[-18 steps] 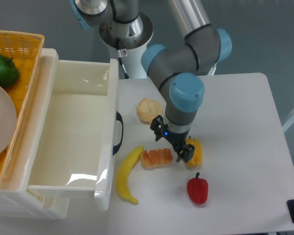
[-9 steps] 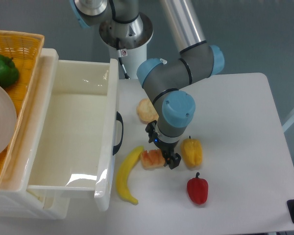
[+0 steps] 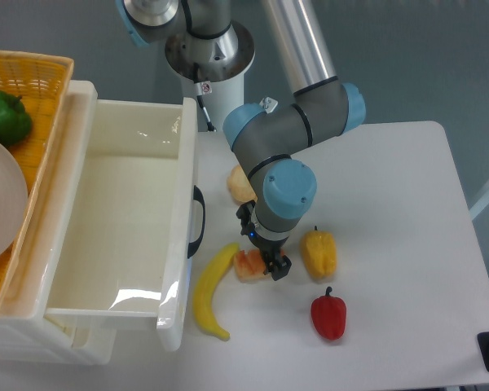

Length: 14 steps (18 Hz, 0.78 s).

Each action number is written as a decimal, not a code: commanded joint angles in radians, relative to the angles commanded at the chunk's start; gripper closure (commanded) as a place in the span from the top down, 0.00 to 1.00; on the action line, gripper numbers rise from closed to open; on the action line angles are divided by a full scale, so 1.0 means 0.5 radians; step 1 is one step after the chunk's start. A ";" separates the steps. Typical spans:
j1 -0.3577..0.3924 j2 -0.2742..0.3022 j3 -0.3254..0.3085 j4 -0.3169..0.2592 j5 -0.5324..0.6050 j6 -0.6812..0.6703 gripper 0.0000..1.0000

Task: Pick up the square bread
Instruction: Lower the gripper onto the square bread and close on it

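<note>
**Gripper low over the toast slice**

The smooth white desk [image 3: 391, 204] carries a glossy white plastic bin [image 3: 114, 236] at left, with a woven basket [image 3: 33, 73] beyond it. The gripper [image 3: 265, 259] stands directly over the square bread [image 3: 246, 265]; its jaws are apart. The flat orange-red slice lies between a curved yellow banana [image 3: 210, 289] and a lumpy yellow pepper [image 3: 319, 253], with a shiny red pepper [image 3: 328, 315] nearer.

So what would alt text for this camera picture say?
A robot arm's tool is lowered over the square bread on a white table, between a banana and a yellow pepper; a red pepper lies nearby.
</note>
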 joint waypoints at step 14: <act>-0.003 -0.046 0.015 0.003 0.000 -0.003 1.00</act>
